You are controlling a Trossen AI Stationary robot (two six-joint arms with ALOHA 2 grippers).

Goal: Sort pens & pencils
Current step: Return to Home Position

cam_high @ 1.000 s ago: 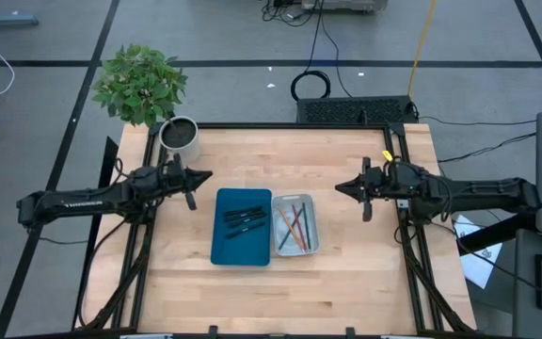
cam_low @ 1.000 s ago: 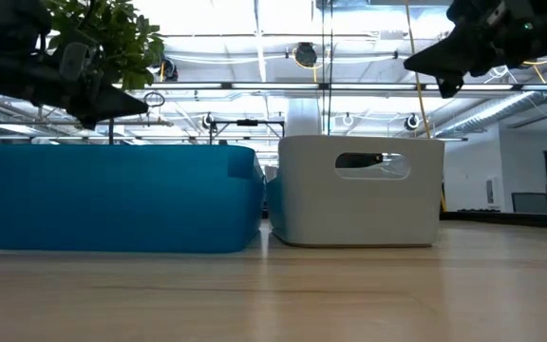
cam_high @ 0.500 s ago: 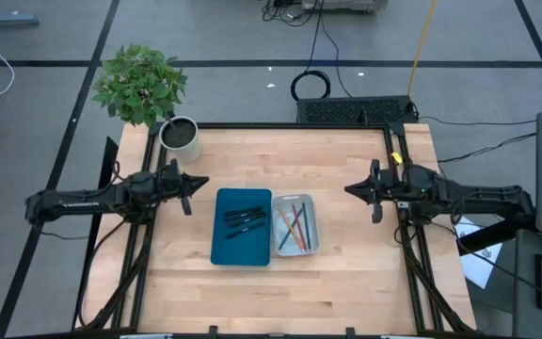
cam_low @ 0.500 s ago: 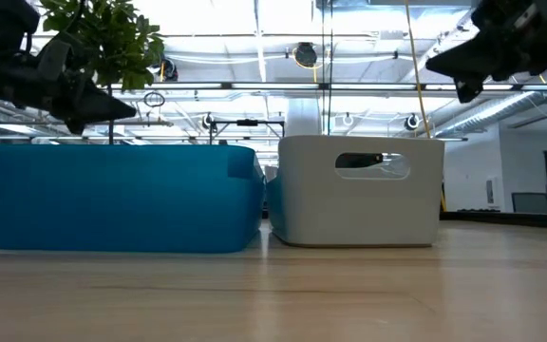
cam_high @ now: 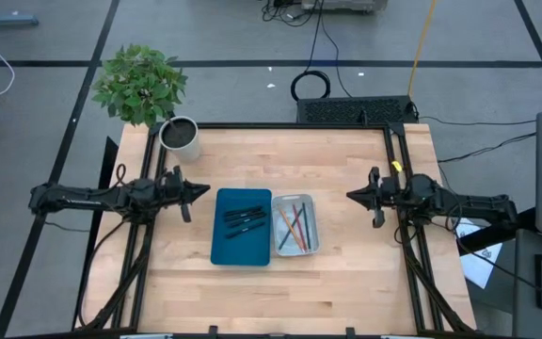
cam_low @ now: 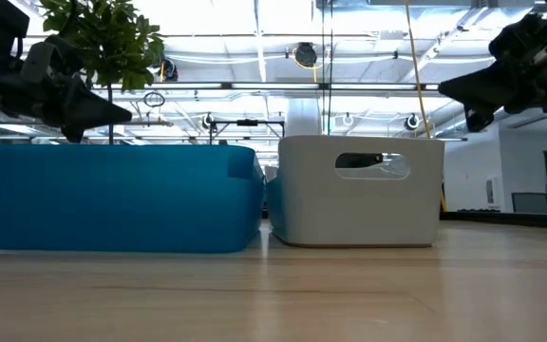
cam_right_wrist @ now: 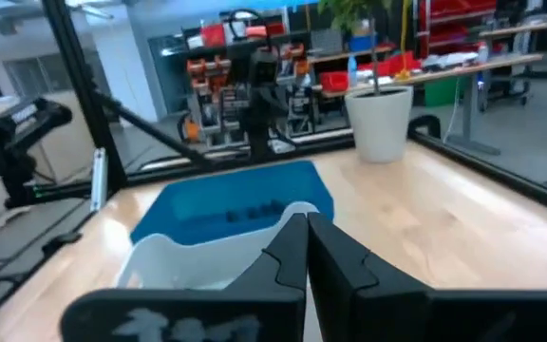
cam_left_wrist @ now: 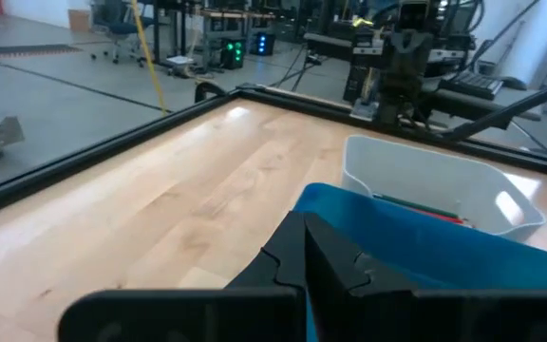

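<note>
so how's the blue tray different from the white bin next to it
The tray is blue; the bin is white. From above the tray is longer and wider than the bin. The tray holds black pens; the bin holds coloured pencils. In the low view the bin's wall has a handle slot, the tray's has none. Both are open-topped, rectangular, and sit side by side on the table.

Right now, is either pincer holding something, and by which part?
Nothing is held. The left pincer and right pincer are both shut and empty; the pens lie in the blue tray, the pencils in the white bin.
</note>
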